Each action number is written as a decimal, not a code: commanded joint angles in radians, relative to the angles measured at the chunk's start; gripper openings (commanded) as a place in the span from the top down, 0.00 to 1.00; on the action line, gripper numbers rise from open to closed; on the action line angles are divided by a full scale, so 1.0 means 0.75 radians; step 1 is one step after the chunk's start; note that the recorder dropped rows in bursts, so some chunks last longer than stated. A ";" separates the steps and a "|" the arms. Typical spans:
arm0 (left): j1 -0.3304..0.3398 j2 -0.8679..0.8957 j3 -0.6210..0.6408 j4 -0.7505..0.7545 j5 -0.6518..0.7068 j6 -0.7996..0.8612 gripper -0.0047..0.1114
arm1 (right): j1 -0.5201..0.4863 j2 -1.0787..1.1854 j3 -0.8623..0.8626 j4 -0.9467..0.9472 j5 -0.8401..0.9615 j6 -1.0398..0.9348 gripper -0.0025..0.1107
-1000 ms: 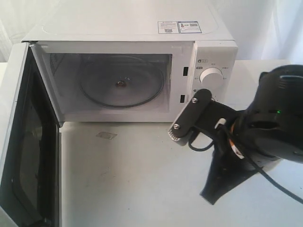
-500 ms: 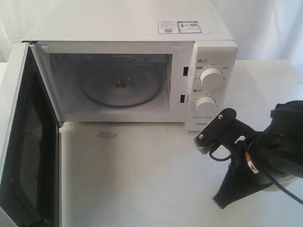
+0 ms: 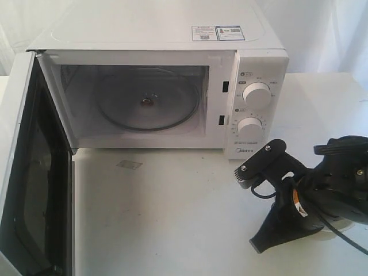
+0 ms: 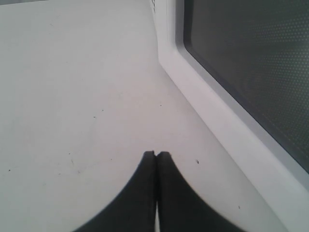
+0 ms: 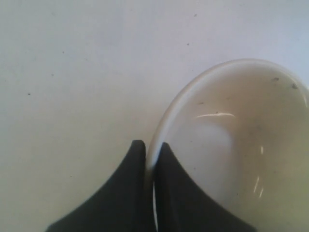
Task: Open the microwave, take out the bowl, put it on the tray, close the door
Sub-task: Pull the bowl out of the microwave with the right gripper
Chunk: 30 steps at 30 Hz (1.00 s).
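Observation:
The white microwave (image 3: 161, 34) stands with its door (image 3: 31, 172) swung wide to the left and its cavity holding only the glass turntable (image 3: 146, 100). In the right wrist view my right gripper (image 5: 149, 146) is shut on the rim of the cream bowl (image 5: 241, 140), one finger inside and one outside, just above the white table. In the exterior view the right arm (image 3: 330, 184) sits low at the right front, and I cannot make out the bowl under it. My left gripper (image 4: 156, 154) is shut on nothing, close to the door's dark window (image 4: 251, 72). No tray shows.
The two dials (image 3: 256, 95) face the right arm's camera bracket (image 3: 259, 161). A black cable (image 3: 336, 230) trails from that arm. A small clear patch (image 3: 129, 165) lies on the table in front of the cavity. The open door stands along the left side.
The right arm has moved right and down, away from the microwave's control panel toward the table's right front. The microwave and its door have not moved.

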 commanded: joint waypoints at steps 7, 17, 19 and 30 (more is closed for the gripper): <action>0.003 -0.007 0.005 -0.010 0.001 0.003 0.96 | -0.007 0.000 0.024 -0.011 -0.034 0.008 0.80; 0.003 -0.007 0.005 -0.010 0.001 0.003 0.96 | -0.007 0.000 0.024 -0.017 -0.028 0.008 0.68; 0.003 -0.007 0.005 -0.010 0.001 0.003 0.96 | -0.007 -0.003 0.024 -0.017 -0.038 0.008 0.58; 0.003 -0.007 0.005 -0.010 0.001 0.003 0.96 | -0.007 -0.021 0.019 -0.030 -0.032 0.008 0.48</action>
